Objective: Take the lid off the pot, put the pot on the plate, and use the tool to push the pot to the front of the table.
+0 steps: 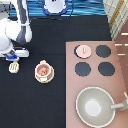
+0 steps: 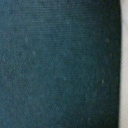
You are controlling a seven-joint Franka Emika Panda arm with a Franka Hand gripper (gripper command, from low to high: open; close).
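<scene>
A: Hovering at nine o'clock, the gripper (image 1: 13,58) sits directly over the tool (image 1: 14,67); whether it grips anything cannot be told.

B: The pot (image 1: 43,71)?

A: It rests uncovered on the plate (image 1: 38,77), just beside the tool. The lid (image 1: 83,50) lies on a stove (image 1: 120,65) burner at two o'clock.

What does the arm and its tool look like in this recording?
The arm is white with dark grey, rounded joint sections. Its tool, the gripper, is white with a blue block, at the exterior view's left, just above the cream spatula on the black table. No markings show.
</scene>
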